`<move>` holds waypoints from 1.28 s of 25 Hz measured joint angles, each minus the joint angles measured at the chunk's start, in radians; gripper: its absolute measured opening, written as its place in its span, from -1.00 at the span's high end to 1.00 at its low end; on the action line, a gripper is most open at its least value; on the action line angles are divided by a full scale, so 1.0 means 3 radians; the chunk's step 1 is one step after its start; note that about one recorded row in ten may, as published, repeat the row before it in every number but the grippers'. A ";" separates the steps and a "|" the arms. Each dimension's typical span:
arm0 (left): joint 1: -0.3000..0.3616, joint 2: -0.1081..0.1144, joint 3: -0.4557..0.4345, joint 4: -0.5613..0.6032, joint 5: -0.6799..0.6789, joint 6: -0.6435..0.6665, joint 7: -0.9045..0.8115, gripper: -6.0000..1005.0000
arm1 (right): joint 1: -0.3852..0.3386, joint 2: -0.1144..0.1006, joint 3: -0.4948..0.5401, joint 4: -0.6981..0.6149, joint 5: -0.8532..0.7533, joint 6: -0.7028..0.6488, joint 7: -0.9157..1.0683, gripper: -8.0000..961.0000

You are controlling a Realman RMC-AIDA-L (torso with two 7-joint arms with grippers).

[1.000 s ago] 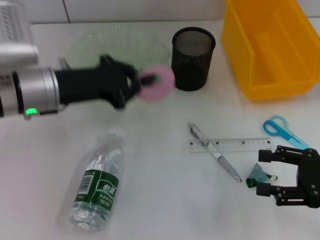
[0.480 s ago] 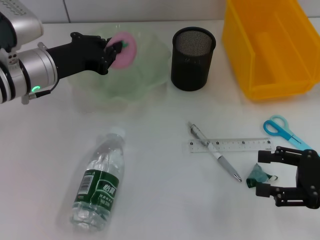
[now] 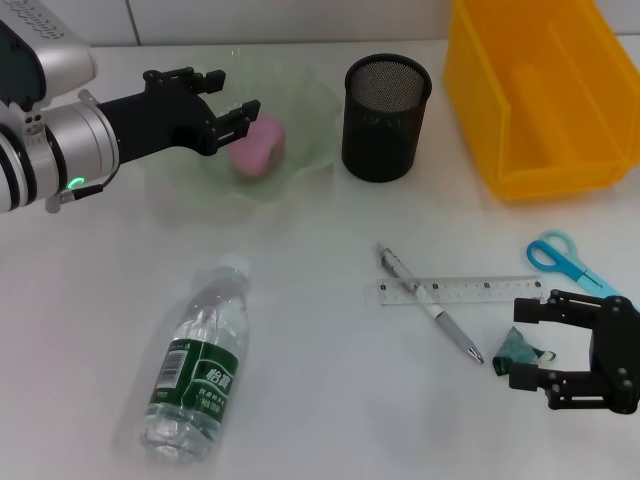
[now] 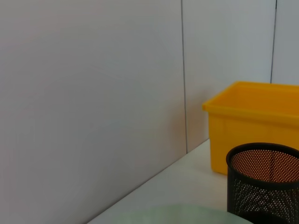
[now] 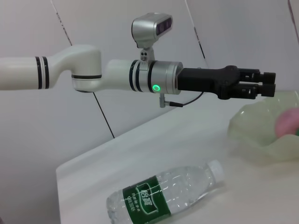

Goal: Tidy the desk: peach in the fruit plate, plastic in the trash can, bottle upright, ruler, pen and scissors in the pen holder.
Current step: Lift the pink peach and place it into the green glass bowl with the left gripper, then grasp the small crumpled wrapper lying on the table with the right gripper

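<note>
The pink peach [image 3: 258, 145] [image 5: 288, 121] lies inside the pale green fruit plate [image 3: 168, 186] [image 5: 257, 133]. My left gripper [image 3: 228, 95] [image 5: 265, 84] hovers open just above it, holding nothing. A clear bottle [image 3: 200, 365] [image 5: 164, 196] with a green label lies on its side at the front left. The pen [image 3: 430, 315] crosses the ruler [image 3: 470, 290]. Blue scissors [image 3: 565, 258] lie to the right. At the front right my right gripper [image 3: 518, 347] is open, its fingers well above the green plastic scrap [image 3: 513, 349].
A black mesh pen holder [image 3: 386, 118] [image 4: 264, 184] stands to the right of the plate. A large yellow bin [image 3: 540, 95] [image 4: 254, 123] fills the back right corner. A white wall rises behind the desk.
The left gripper opened and let go of the peach, which now rests in the plate. The right arm has stayed in place.
</note>
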 joint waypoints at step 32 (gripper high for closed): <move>0.0557 0.0024 0.0236 -0.0408 -0.0403 0.2490 0.0931 -0.72 | 0.0282 -0.0009 -0.1008 -0.3177 -0.0126 -0.0323 0.3349 -0.62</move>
